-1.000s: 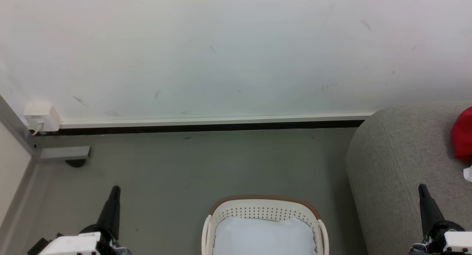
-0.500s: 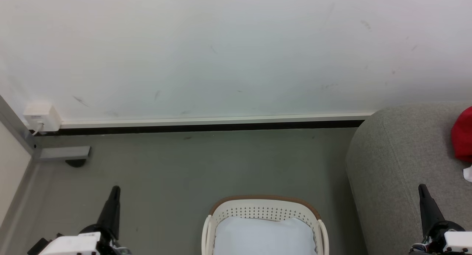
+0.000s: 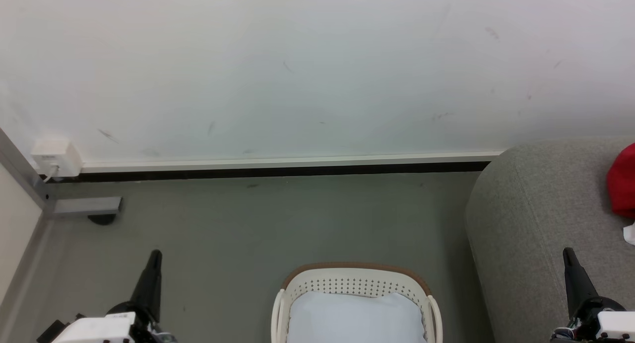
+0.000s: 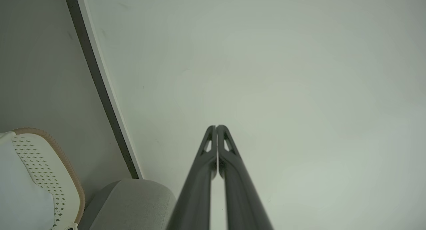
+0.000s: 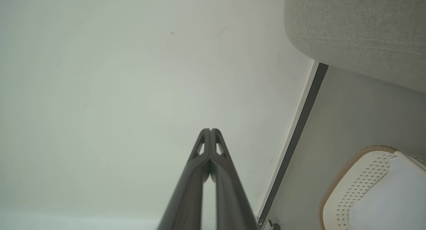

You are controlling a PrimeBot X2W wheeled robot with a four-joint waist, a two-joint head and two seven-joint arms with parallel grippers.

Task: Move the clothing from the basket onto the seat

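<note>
The clothing (image 3: 623, 181) is on the seat (image 3: 536, 219): you see a red bundle at the far right edge of the head view, cut off by the frame, resting on the grey upholstery w/ a bit of white (image 3: 630, 233) just below it. The basket (image 3: 354, 278) sits on the floor (image 3: 248, 224) at bottom centre, just left of the seat's rounded arm; brown rim on the far side, perforated wall under it. Inside it you've got a pale cloth (image 3: 354, 318), no red in the part you can see.

Left gripper (image 3: 155, 256) is low at the bottom left, over bare floor, well apart from the basket. Its fingers are pressed together, nothing between them; the left wrist view shows the tips meeting, pointed at the wall (image 3: 317, 75). Right gripper (image 3: 567, 253) is at the bottom right, in front of the seat's side, fingers likewise together and empty, near the clothing but not touching it. Dark skirting (image 3: 278, 172) runs along the wall base, w/ a white socket box (image 3: 56, 157) at the left corner.
</note>
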